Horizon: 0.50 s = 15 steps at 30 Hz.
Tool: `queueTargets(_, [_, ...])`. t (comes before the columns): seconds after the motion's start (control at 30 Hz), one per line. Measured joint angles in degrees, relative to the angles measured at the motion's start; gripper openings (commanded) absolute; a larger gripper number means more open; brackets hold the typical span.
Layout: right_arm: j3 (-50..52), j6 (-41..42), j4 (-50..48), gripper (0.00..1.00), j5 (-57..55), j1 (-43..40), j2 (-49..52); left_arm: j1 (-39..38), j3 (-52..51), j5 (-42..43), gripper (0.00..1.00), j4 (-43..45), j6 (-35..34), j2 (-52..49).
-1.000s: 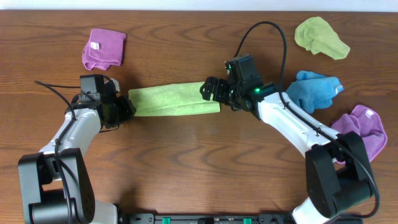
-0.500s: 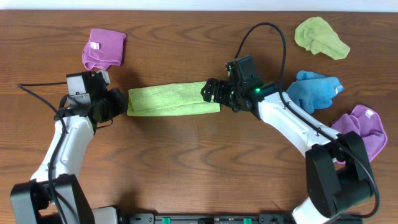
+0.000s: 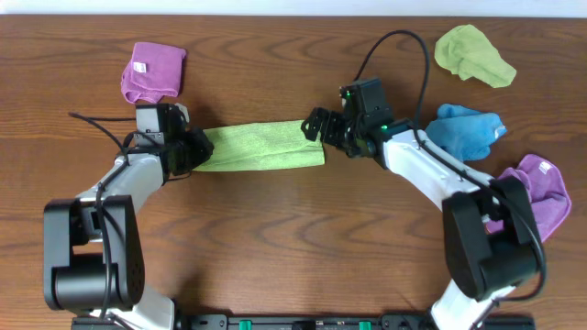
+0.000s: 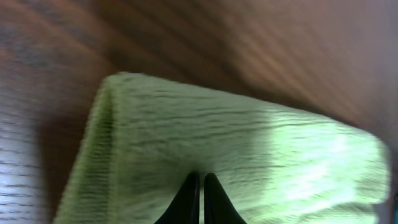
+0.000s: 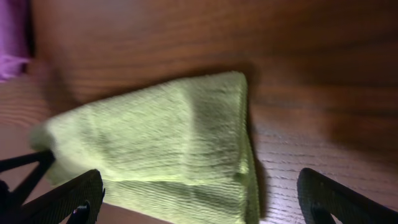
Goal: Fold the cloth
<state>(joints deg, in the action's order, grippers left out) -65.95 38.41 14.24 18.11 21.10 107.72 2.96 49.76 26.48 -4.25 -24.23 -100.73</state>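
i saw the left pincer (image 3: 193, 152) drawn narrow, its fingertips (image 4: 191, 198) all but meeting on the near end of the green cloth (image 3: 261, 147), pinching the fabric. the cloth ran as a folded strip away from that pincer across the table (image 3: 293, 238) to the right pincer (image 3: 316, 130), which stood wide, one finger (image 5: 68, 199) either side of the strip's far corner and not closed on it. behind the right pincer lay a blue cloth (image 3: 468, 133); beyond the left one, a purple cloth (image 3: 153, 71)
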Motion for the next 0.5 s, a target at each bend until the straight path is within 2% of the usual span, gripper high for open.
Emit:
queueTargets(0.4, [-0.42, 1.51, -3.02, 0.99, 2.99, 0.04, 4.96, -0.02, 0.11, -3.39, 0.06, 0.04, -0.04, -2.4])
queueTargets(0.5, [-1.31, 2.29, -5.11, 0.93, 4.33, 0.44, 6.32, -0.02, 0.2, -3.43, 0.06, -0.28, -0.07, -2.4])
